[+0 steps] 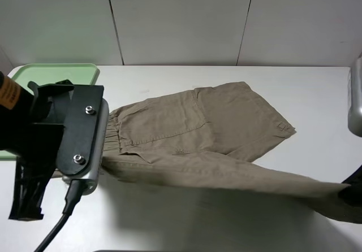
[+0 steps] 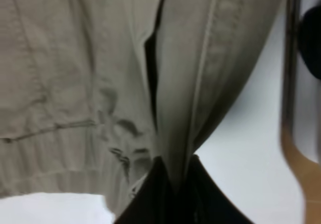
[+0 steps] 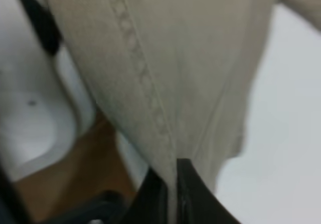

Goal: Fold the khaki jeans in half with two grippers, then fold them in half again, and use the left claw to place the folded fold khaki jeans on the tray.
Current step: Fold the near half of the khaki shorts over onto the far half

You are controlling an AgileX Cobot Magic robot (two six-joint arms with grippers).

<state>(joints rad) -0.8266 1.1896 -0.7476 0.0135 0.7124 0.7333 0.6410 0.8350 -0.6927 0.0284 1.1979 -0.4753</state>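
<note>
My left tool point(image 2: 175, 176), nearest the tray point(image 1: 51, 70), and right tool point(image 3: 173, 176) are both clamped on the khaki jeans point(image 1: 198, 133); I should carry evenly, keeping the edge taut.

Lab; white table point(image 1: 317, 94), panelled wall point(image 1: 181, 20)
</note>
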